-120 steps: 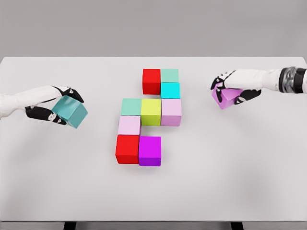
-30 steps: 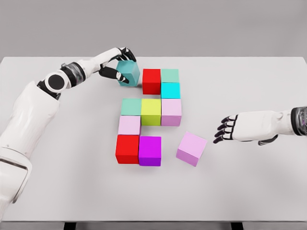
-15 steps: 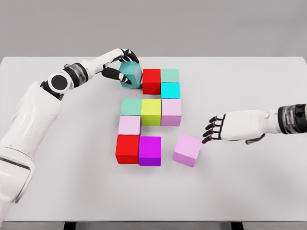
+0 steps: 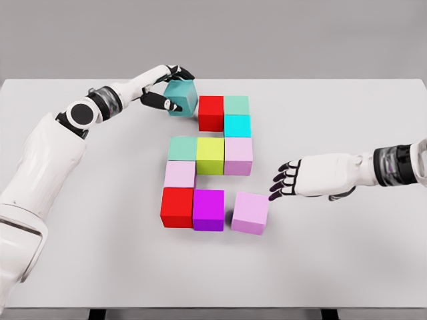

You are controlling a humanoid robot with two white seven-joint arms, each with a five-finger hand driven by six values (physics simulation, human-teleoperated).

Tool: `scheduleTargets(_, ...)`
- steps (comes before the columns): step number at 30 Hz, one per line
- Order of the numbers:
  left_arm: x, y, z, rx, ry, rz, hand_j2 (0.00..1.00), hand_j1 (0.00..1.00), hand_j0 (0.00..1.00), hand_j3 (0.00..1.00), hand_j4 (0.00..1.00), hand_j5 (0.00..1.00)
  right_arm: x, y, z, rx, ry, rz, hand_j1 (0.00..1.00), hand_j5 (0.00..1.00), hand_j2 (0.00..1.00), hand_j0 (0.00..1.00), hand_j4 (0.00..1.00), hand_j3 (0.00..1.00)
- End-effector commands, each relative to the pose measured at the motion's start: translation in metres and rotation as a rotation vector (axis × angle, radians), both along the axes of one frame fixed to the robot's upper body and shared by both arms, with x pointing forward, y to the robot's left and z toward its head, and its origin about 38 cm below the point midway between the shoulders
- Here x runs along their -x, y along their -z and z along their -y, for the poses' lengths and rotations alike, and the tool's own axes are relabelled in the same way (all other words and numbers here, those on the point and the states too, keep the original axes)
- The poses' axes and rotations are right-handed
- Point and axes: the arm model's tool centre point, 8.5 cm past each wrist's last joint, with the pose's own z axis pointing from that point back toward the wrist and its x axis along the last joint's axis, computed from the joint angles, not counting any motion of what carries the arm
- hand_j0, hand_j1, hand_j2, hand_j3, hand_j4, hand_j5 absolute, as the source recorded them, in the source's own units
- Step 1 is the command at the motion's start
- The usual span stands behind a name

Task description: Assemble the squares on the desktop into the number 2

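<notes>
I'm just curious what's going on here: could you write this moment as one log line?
left hand: shut on teal cube, beside top red cube | right hand: open, behind pink cube | pink cube: gap to purple cube

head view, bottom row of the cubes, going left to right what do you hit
red cube → magenta cube → pink cube → right hand, open just beyond the pink cube

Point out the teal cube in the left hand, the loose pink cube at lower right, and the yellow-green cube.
teal cube (image 4: 183,98), head view, its front face.
loose pink cube (image 4: 250,212), head view, its top face.
yellow-green cube (image 4: 209,151), head view, its top face.
</notes>
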Motion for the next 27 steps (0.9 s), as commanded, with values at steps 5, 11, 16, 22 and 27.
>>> scheduleTargets(5, 0.0, -0.002, 0.001, 0.015, 0.0, 0.006, 0.75, 0.75, 0.75, 0.75, 0.75, 0.75, -0.012, -0.011, 0.014, 0.003, 0.05, 0.02, 1.0, 1.0, 1.0, 1.0, 1.0, 1.0)
scheduleTargets(11, 0.001, -0.001, 0.002, 0.014, 0.004, 0.006, 0.78, 0.78, 0.78, 0.78, 0.78, 0.78, 0.009, -0.003, 0.025, 0.058, 0.032, -0.018, 1.0, 1.0, 1.0, 1.0, 1.0, 1.0)
scheduleTargets(16, 0.001, -0.002, 0.001, 0.013, 0.004, 0.007, 0.78, 0.78, 0.78, 0.78, 0.78, 0.78, 0.012, 0.006, 0.018, 0.053, 0.013, -0.04, 1.0, 1.0, 1.0, 1.0, 1.0, 1.0)
scheduleTargets(22, 0.003, 0.003, 0.002, 0.013, 0.009, 0.002, 0.84, 0.84, 0.84, 0.84, 0.84, 0.84, 0.015, 0.015, 0.002, 0.036, -0.024, -0.063, 1.0, 1.0, 1.0, 1.0, 1.0, 1.0)
scheduleTargets(27, 0.003, 0.003, 0.002, 0.013, 0.01, 0.004, 0.86, 0.86, 0.86, 0.86, 0.86, 0.86, 0.014, 0.016, -0.011, 0.015, -0.048, -0.063, 1.0, 1.0, 1.0, 1.0, 1.0, 1.0)
